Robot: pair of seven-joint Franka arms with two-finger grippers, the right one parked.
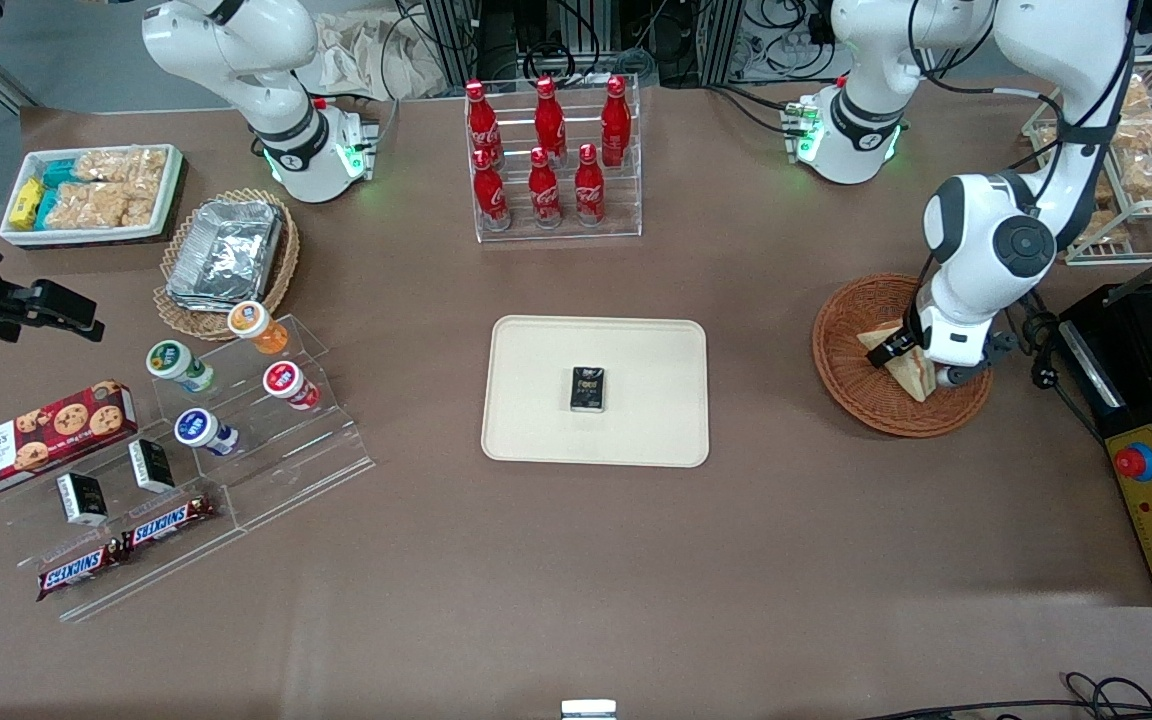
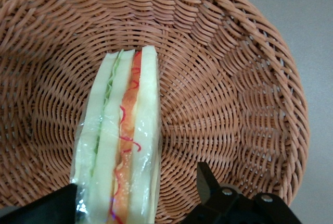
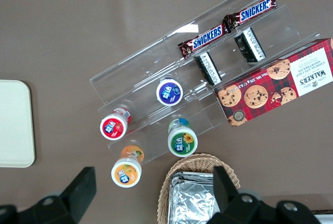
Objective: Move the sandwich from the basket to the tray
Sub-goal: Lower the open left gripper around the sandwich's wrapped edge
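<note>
Brown table top held the round wicker basket (image 1: 861, 375) near the working arm's end. Inside it the sandwich (image 2: 120, 146) stood on its edge, so the gripper (image 2: 138, 193) had one finger on each side, wide apart, not squeezing yet. Nearby the cream tray (image 1: 536, 420) waited mid-table.
</note>
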